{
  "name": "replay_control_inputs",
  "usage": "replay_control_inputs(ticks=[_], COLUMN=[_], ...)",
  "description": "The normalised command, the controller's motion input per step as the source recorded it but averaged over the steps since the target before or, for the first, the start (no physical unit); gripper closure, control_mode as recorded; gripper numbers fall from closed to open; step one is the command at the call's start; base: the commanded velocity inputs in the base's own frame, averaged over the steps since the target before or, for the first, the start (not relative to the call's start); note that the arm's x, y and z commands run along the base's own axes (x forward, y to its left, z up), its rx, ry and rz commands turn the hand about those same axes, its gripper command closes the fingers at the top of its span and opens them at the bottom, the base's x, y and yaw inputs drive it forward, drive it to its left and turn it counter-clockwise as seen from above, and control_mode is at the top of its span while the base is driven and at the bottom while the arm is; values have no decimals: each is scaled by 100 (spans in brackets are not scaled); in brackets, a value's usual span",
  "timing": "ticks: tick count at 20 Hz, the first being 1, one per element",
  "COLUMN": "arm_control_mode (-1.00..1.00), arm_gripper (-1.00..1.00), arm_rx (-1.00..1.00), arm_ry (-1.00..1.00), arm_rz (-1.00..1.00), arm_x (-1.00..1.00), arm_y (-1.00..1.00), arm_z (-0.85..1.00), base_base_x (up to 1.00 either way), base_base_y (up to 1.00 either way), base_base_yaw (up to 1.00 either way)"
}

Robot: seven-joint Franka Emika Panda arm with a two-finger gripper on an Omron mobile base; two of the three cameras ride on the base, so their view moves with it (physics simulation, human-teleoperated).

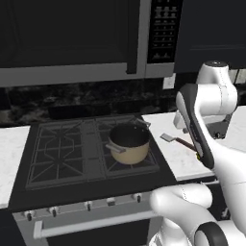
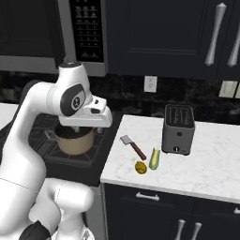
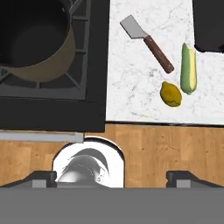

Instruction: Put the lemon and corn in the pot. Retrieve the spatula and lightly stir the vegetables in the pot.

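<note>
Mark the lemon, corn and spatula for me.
lemon [image 3: 171, 94], hand view, middle of the fruit.
corn [image 3: 189, 69], hand view, mid-cob.
spatula [image 3: 158, 54], hand view, brown handle.

I see a grey toaster [image 2: 178, 129] at the back of the marble worktop [image 2: 211, 164], beside the black stove [image 1: 67, 151].

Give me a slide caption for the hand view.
Empty pot on stove; spatula, corn and lemon waiting on counter.
</note>
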Motion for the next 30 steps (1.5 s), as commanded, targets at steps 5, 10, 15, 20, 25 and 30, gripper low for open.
replay_control_inputs(ticks=[5, 10, 15, 20, 25, 30], arm_control_mode=[100, -100, -100, -100, -100, -100], arm_gripper=[-100, -100, -100, -100, -100, -100], arm_rx=[0, 1, -1, -6, -8, -8], arm_ry=[0, 0, 8, 24, 16, 2], arm_rz=[0, 0, -20, -14, 0, 6], arm_x=[0, -1, -10, -1, 17, 45], arm_y=[0, -7, -95, -85, -29, -15], arm_z=[0, -4, -48, -96, -98, -72], base_base_x=[34, 0, 0, 0, 0, 0], base_base_y=[0, 0, 0, 0, 0, 0], base_base_yaw=[1, 0, 0, 0, 0, 0])
